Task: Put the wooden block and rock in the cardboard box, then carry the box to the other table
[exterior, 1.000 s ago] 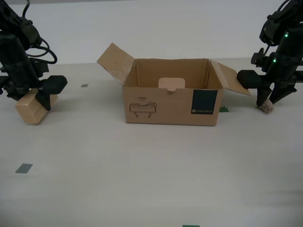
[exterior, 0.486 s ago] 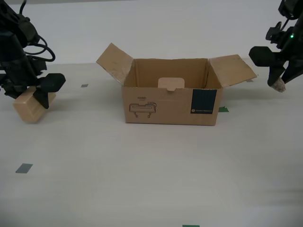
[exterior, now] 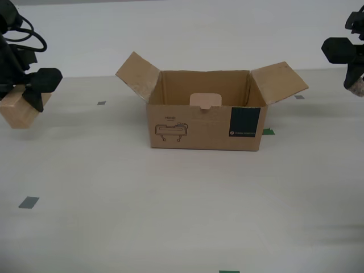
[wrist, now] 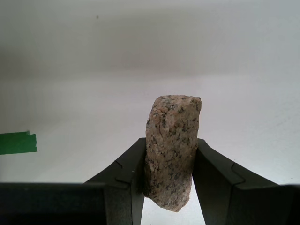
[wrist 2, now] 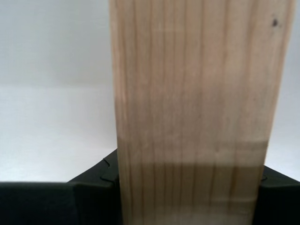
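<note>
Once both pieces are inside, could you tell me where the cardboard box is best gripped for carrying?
I would grip the cardboard box at its two short end walls, one gripper coming down over each top edge just below the splayed side flaps. The top is open, so those rims are exposed; the long front wall offers no such pairing.

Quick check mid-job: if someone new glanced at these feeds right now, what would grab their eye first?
The open brown cardboard box sits empty at the middle of the pale table, flaps splayed. At the exterior view's left, my second pincer holds the light tan wooden block off the table; at its right, my first pincer grips the small pinkish-grey speckled rock, also lifted.
</note>
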Robot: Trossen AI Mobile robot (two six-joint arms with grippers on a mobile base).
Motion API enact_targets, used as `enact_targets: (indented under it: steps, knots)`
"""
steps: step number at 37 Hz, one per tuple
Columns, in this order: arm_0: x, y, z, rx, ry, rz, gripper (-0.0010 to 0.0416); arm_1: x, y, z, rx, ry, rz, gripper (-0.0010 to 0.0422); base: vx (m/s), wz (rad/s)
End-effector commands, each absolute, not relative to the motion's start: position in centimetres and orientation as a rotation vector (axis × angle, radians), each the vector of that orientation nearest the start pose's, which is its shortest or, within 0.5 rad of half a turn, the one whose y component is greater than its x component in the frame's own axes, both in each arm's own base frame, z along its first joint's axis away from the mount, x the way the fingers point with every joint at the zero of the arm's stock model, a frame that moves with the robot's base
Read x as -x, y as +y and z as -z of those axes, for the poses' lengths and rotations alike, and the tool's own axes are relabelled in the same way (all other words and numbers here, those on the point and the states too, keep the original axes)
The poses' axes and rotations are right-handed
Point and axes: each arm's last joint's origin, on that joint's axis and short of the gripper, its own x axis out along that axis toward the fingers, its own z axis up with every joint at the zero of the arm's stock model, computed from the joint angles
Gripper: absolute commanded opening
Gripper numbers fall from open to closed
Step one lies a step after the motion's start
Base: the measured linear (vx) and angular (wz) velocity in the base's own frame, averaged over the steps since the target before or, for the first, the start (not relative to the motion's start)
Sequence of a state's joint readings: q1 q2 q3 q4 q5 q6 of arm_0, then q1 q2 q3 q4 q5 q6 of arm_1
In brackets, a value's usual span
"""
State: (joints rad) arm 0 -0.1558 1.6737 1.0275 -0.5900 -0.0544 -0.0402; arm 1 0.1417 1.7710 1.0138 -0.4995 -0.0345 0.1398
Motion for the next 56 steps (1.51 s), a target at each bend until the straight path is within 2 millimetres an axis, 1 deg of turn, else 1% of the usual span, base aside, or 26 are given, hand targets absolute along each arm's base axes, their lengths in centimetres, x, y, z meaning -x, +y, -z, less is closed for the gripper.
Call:
enact_targets:
  steps: [1, 8, 12, 16, 21, 30, 33, 37, 43, 47, 56]
  knots:
    - [-30.4, -4.7, -18.6, -0.085, 1.199, 0.066, -0.0001, -31.5, 5.7, -15.1, -0.081, 1.256, -0.073, -0.0001, 0.0, 0.0]
    - [-29.7, -4.6, -20.2, -0.081, 1.163, 0.068, -0.0001, -30.9, 7.1, -16.2, -0.033, 1.233, -0.077, -0.0001, 0.0, 0.0]
    - [-29.3, -4.5, -20.9, -0.074, 1.145, 0.065, -0.0001, -30.6, 7.1, -17.0, -0.02, 1.208, -0.063, -0.0001, 0.0, 0.0]
    - [-29.0, -4.4, -21.6, -0.071, 1.128, 0.065, -0.0001, -30.3, 7.0, -18.3, -0.027, 1.167, -0.068, -0.0001, 0.0, 0.0]
    - [-28.7, -4.4, -22.1, -0.069, 1.113, 0.066, -0.0001, -30.0, 7.0, -20.6, -0.037, 1.101, -0.079, -0.0001, 0.0, 0.0]
    - [-28.1, -4.3, -22.9, -0.063, 1.103, 0.064, -0.0001, -30.0, 7.1, -25.6, -0.066, 1.004, -0.085, -0.0001, 0.0, 0.0]
    - [-27.8, -4.3, -23.3, -0.059, 1.091, 0.062, -0.0001, -30.1, 7.0, -27.2, -0.059, 0.966, -0.065, -0.0001, 0.0, 0.0]
    - [-27.7, -4.2, -24.0, -0.058, 1.079, 0.062, -0.0001, -30.5, 7.0, -28.7, -0.041, 0.924, -0.029, -0.0001, 0.0, 0.0]
    - [-28.0, -4.3, -25.9, -0.042, 1.073, 0.054, -0.0001, -30.7, 6.9, -30.5, -0.032, 0.887, 0.001, -0.0001, 0.0, 0.0]
    - [-28.4, -4.3, -27.8, -0.034, 1.032, 0.054, -0.0001, -30.7, 6.8, -31.4, -0.032, 0.875, 0.011, -0.0001, 0.0, 0.0]
    - [-28.9, -4.1, -32.2, -0.035, 0.943, 0.022, -0.0001, -31.0, 6.1, -33.1, 0.01, 0.806, 0.142, -0.0001, 0.0, 0.0]
